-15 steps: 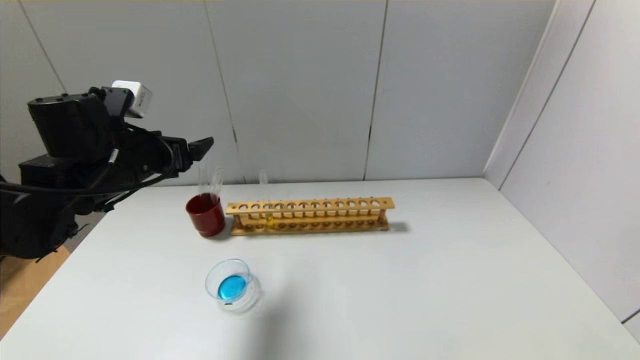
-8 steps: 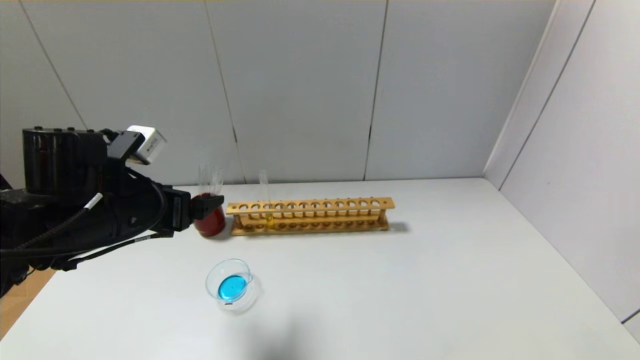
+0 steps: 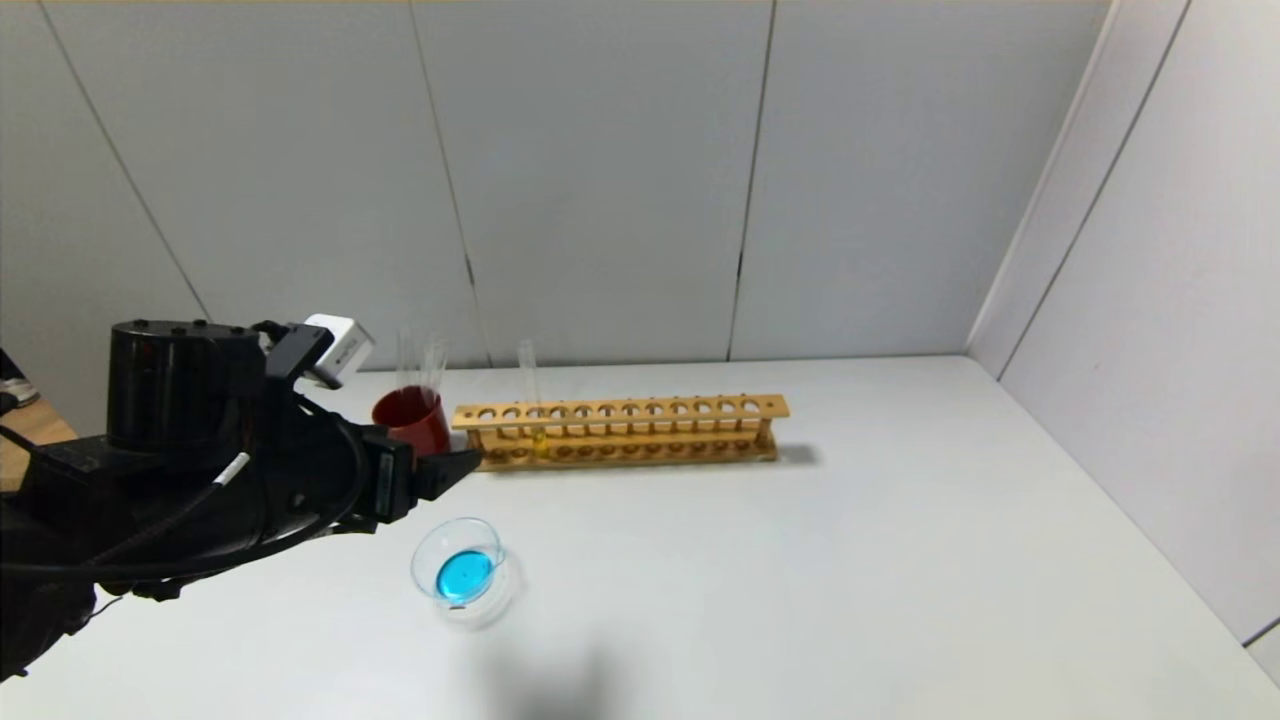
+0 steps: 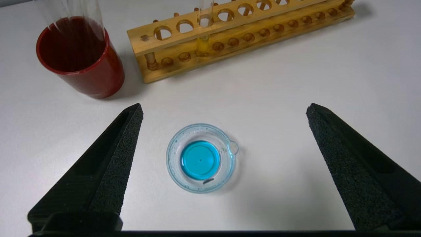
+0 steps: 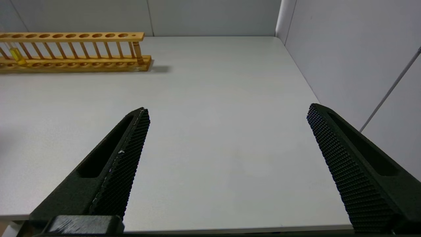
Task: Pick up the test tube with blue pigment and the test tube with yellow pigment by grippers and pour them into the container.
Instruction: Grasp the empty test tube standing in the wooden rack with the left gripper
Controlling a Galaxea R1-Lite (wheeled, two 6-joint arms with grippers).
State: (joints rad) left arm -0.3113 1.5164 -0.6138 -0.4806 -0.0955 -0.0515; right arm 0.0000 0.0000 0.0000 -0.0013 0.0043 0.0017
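Since the earlier frames the left gripper (image 4: pixel 224 110) has descended from above the red cup (image 3: pixel 412 420) to well above the white table (image 3: pixel 850 560), jaws fully spread and empty. Open table extends to its right up to the far edge. One container (image 4: pixel 200 158) (clear glass, blue liquid pooled inside) lies between and just ahead of its fingers. One wooden rack (image 3: pixel 620 432) stands beyond, holding one test tube with yellow pigment (image 4: pixel 203 42). The right gripper (image 5: pixel 227 112) hangs parked, wide open, holding nothing.
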